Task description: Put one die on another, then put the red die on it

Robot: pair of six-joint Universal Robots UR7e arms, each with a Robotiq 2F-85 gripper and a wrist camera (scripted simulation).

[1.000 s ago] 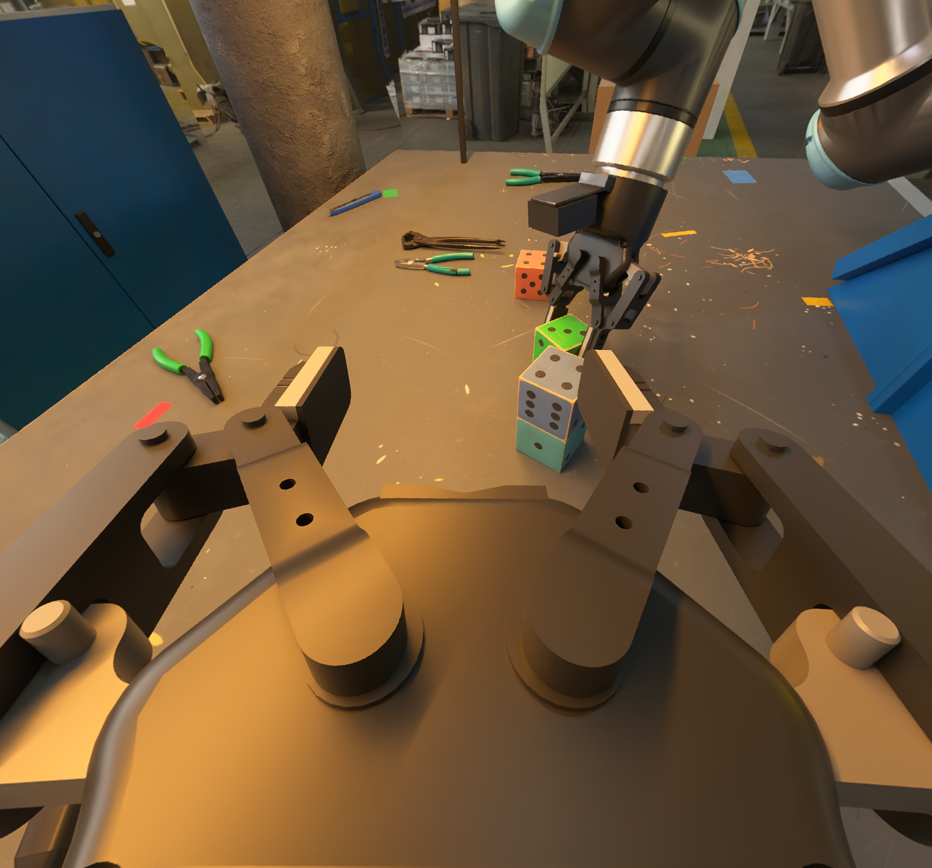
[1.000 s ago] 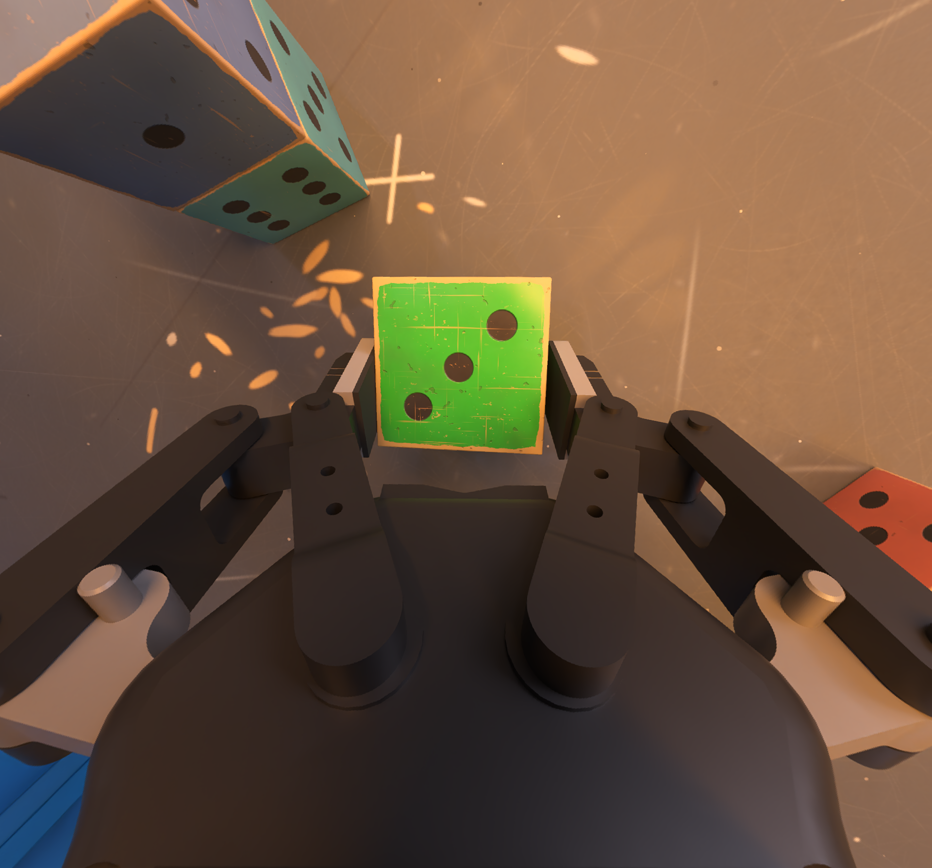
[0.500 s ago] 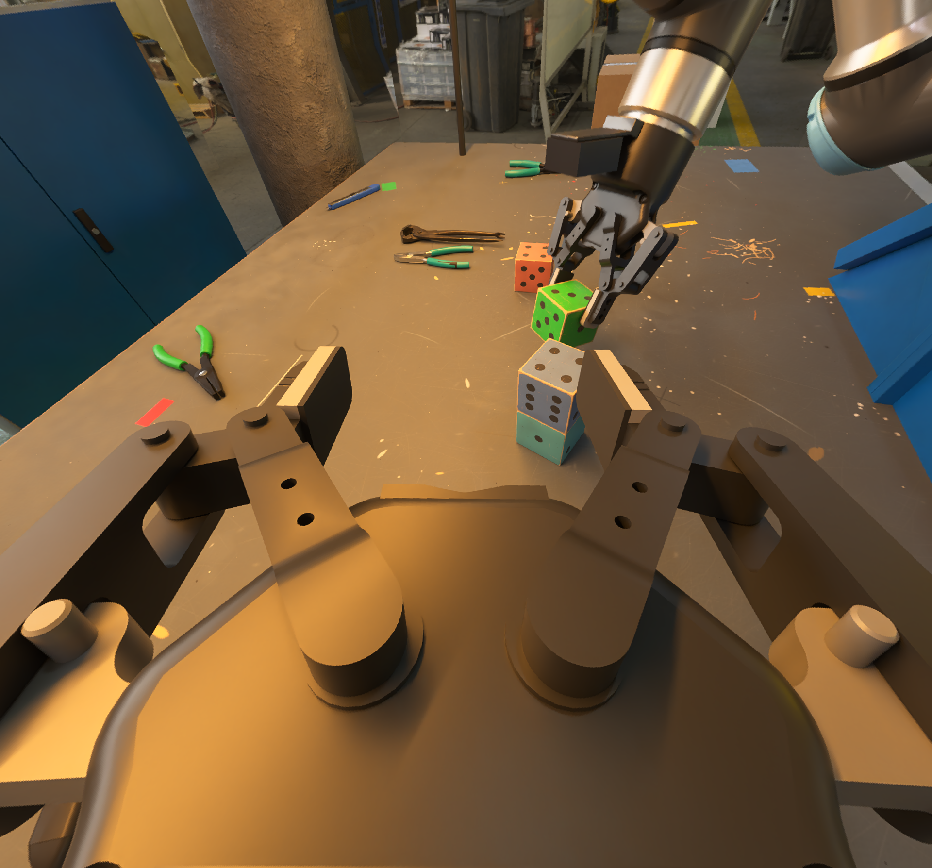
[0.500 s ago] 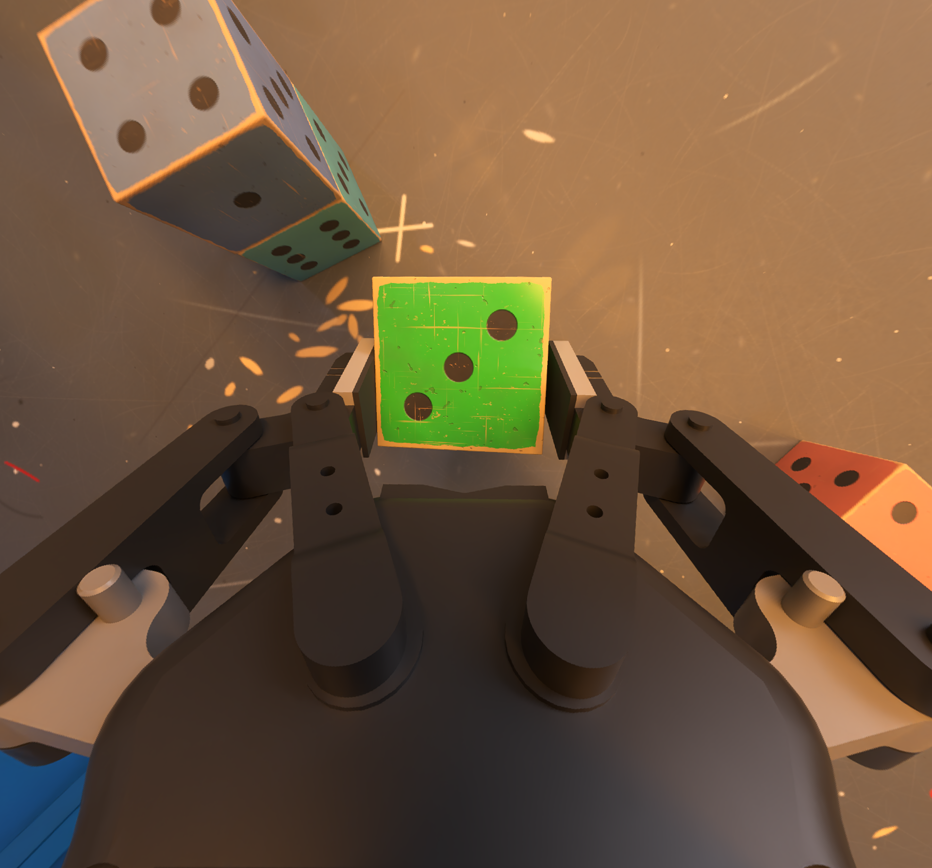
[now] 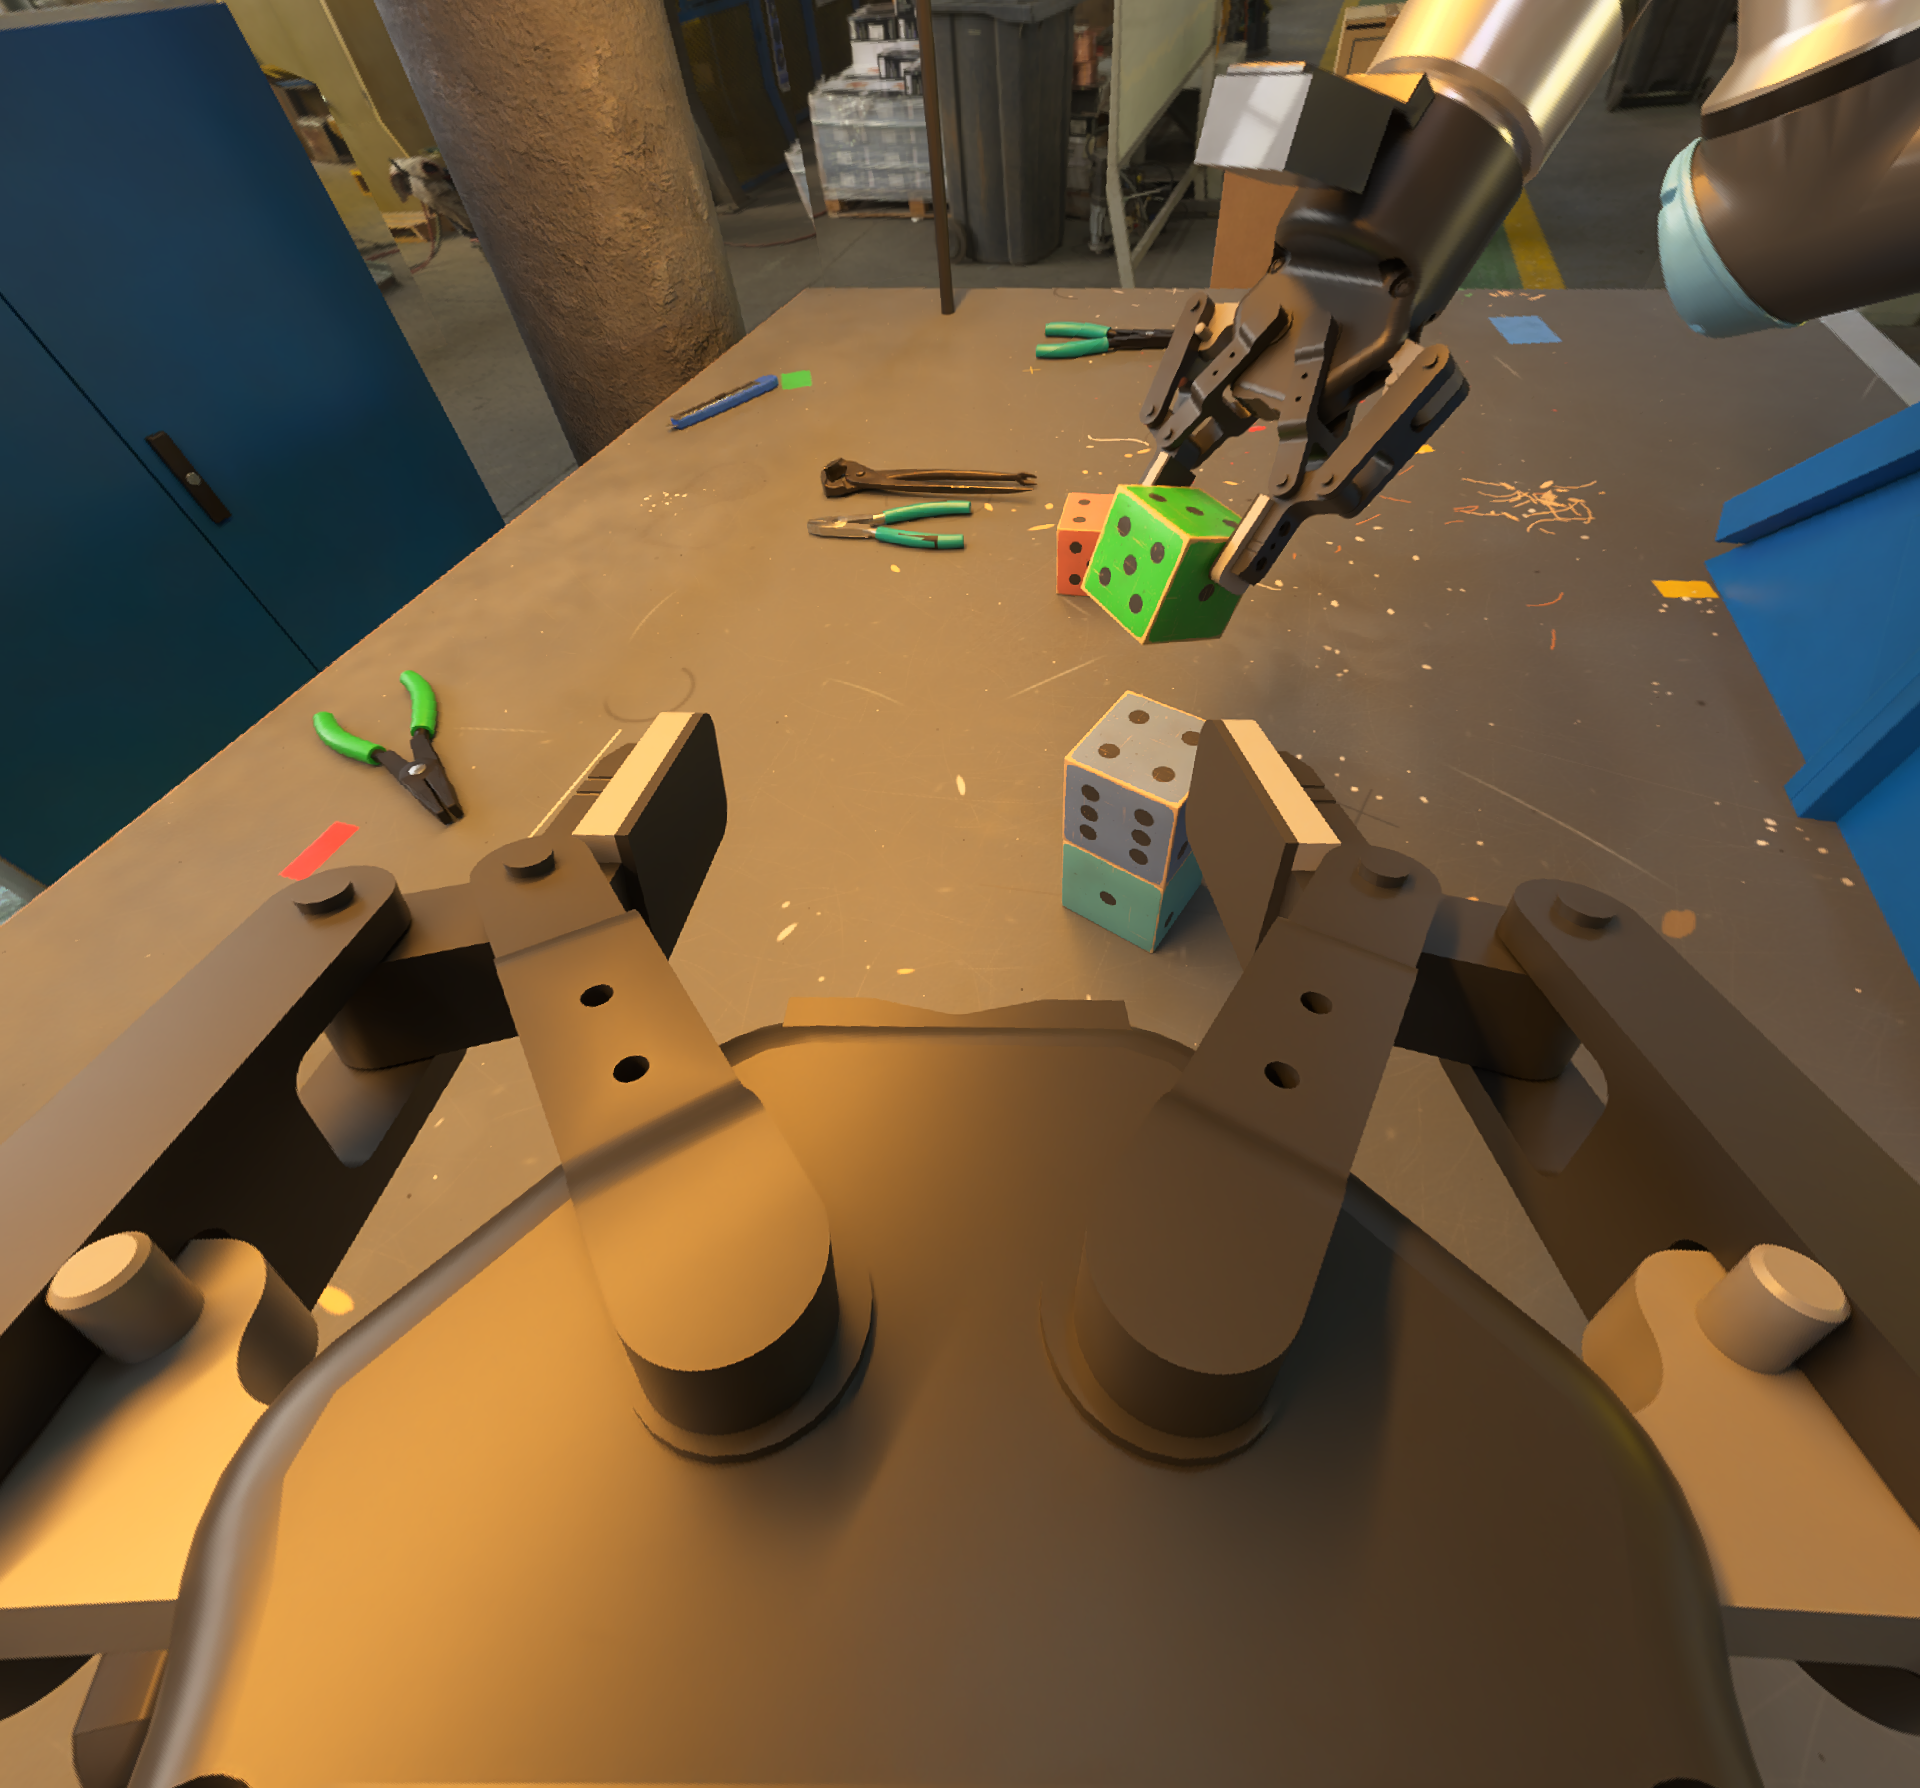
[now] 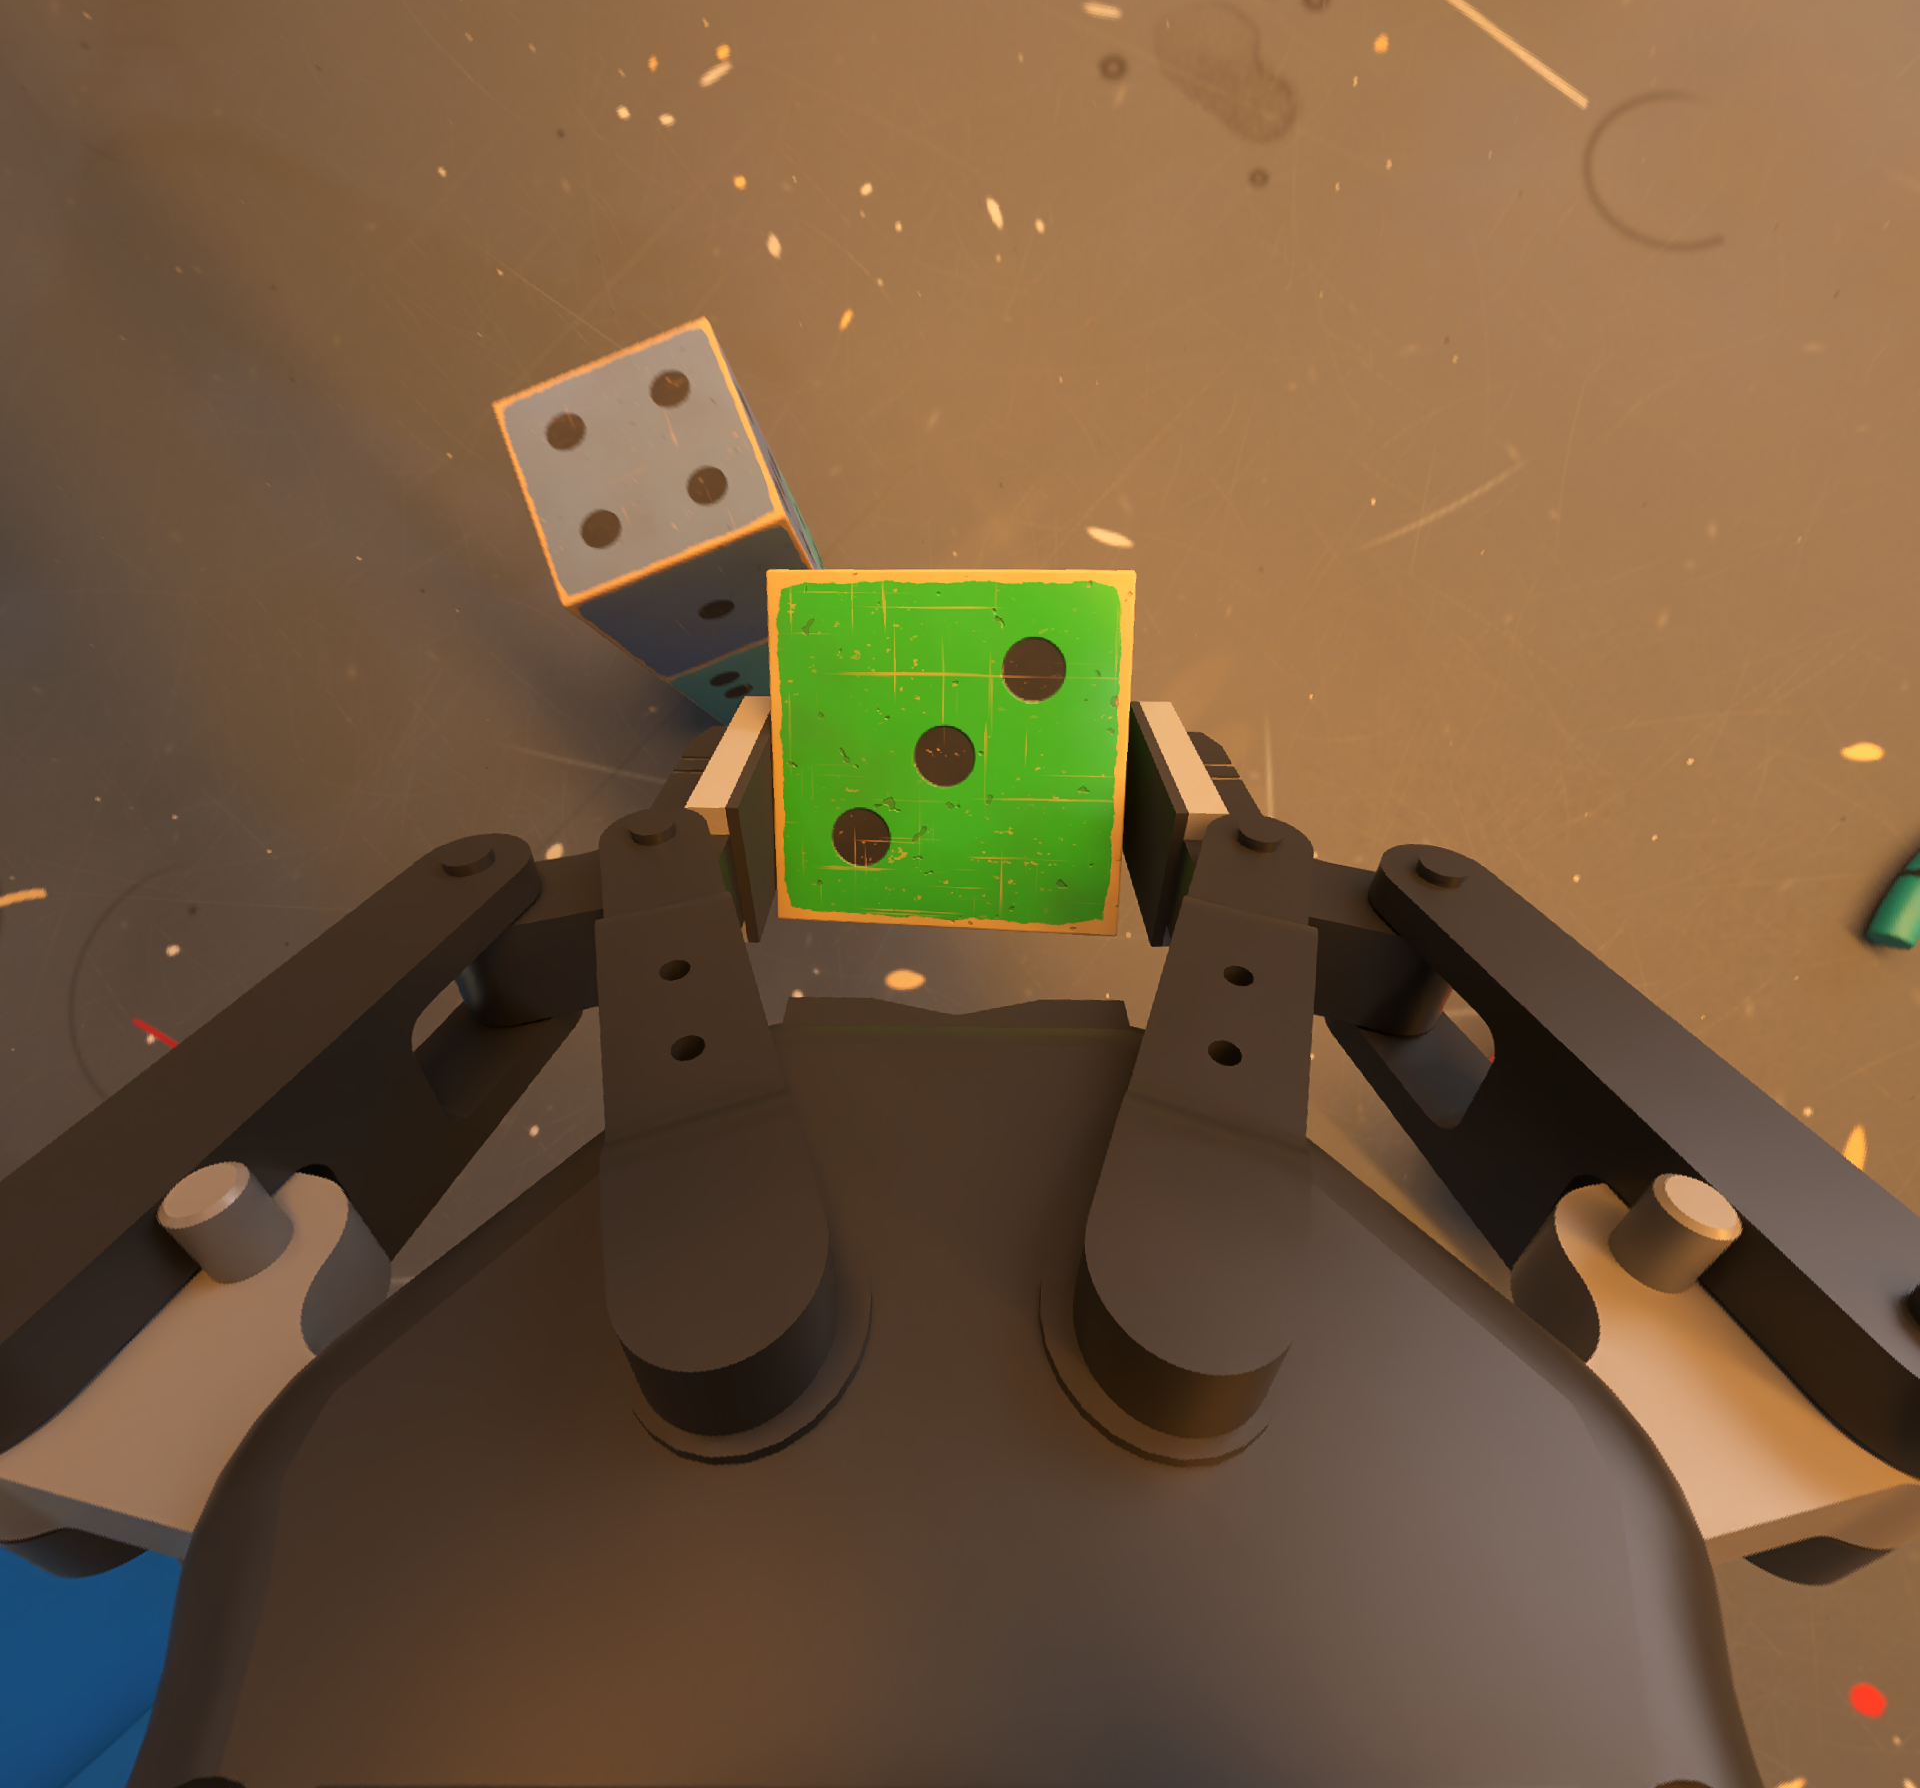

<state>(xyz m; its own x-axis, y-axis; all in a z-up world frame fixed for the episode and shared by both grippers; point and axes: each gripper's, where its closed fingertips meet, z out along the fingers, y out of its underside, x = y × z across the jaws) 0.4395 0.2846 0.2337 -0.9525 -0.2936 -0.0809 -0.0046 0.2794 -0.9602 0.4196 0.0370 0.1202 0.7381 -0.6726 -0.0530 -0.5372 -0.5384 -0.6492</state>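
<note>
Four dice, right jaws (image 6: 951, 772) clamping green die (image 6: 951, 751), left jaws (image 5: 951, 782) wide, empty

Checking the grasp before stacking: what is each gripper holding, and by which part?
Right gripper clamps the green die by two opposite side faces. Left gripper holds nothing.

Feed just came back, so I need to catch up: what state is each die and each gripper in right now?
green die: held off the table, tilted
grey die: stacked on the teal die, free
teal die: on the table, bottom of stack
red die: on the table, untouched
right gripper: shut on the green die
left gripper: open, empty
</note>
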